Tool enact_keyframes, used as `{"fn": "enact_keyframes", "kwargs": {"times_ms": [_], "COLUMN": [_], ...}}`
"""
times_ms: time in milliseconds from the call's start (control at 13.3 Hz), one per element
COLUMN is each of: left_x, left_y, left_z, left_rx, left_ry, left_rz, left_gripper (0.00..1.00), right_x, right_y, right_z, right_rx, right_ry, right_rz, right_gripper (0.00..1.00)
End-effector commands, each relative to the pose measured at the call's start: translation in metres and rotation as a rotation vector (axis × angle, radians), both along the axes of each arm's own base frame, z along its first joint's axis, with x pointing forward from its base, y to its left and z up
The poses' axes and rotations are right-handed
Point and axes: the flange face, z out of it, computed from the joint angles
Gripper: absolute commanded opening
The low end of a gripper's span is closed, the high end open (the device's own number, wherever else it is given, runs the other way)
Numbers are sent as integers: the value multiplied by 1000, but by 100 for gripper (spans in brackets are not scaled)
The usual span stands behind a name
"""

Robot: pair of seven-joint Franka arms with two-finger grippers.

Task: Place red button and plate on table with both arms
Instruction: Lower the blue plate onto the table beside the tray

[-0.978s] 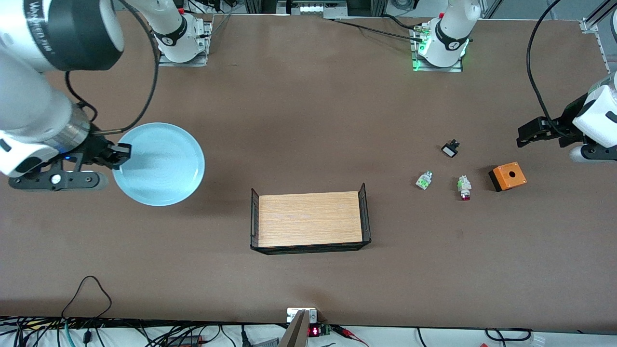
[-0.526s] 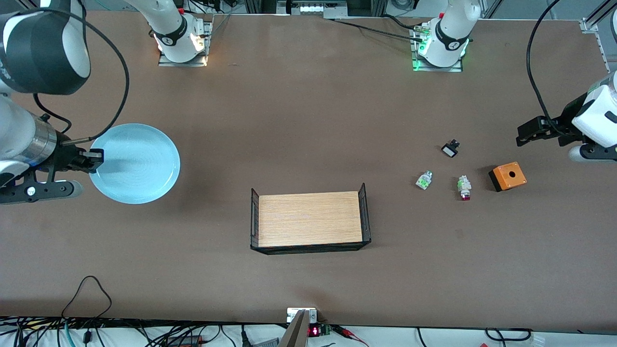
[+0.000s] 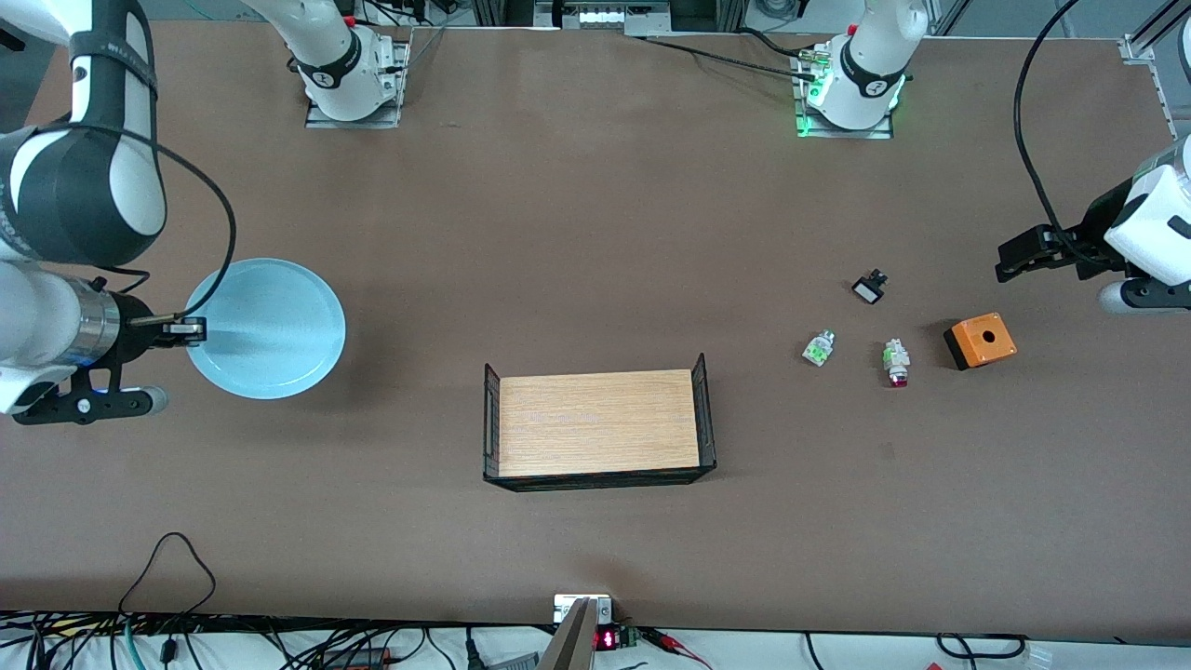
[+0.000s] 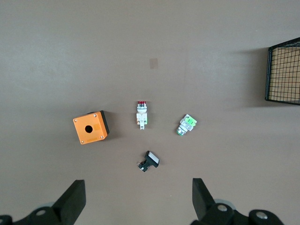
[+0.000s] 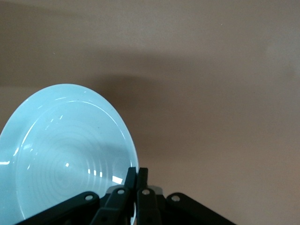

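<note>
The pale-blue plate [image 3: 265, 328] hangs tilted over the right arm's end of the table [image 3: 577, 233]. My right gripper [image 3: 191, 330] is shut on its rim; in the right wrist view the plate [image 5: 65, 154] rises from the pinched right gripper [image 5: 137, 176] and casts a shadow on the brown top. The red button [image 3: 897, 363] lies on its side on the table near the left arm's end, among other small parts. My left gripper [image 3: 1019, 259] hovers open and empty over that end. In the left wrist view the red button [image 4: 141, 115] lies clear of the left gripper [image 4: 138, 190].
Beside the red button lie a green-capped button [image 3: 819, 348], a black part with a white face [image 3: 869, 287] and an orange box with a hole [image 3: 980, 341]. A wooden tray with black wire ends [image 3: 599, 423] stands mid-table. Cables run along the table's edge nearest the camera.
My right gripper has carried the plate farther toward the right arm's end of the table and lower. The left arm has not moved.
</note>
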Motion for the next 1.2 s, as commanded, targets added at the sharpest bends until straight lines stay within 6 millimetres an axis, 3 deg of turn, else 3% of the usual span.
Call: {"fn": "enact_keyframes", "kwargs": {"times_ms": [0,526,677,752,1128], "left_x": [-6,-6,-7,-7,-10], "left_y": [-1,4,1,4,2], "left_z": [10,18,16,16,17], "left_rx": [-15,-15,-14,-17,-37], "left_ry": [-5,-22,-17,-18,-20], "left_rz": [9,15,-9,-24,-41], "left_gripper": [100,100,100,100,100], "right_x": [-4,-3,-7,-15,-45], "right_y": [8,3,7,5,-16], "right_z": [11,8,-18,-21,-81], "right_rx": [30,35,36,41,56], "right_ry": [-9,-5,17,-10,-101], "right_rz": [22,14,20,18,2], "right_gripper": [0,0,0,0,0]}}
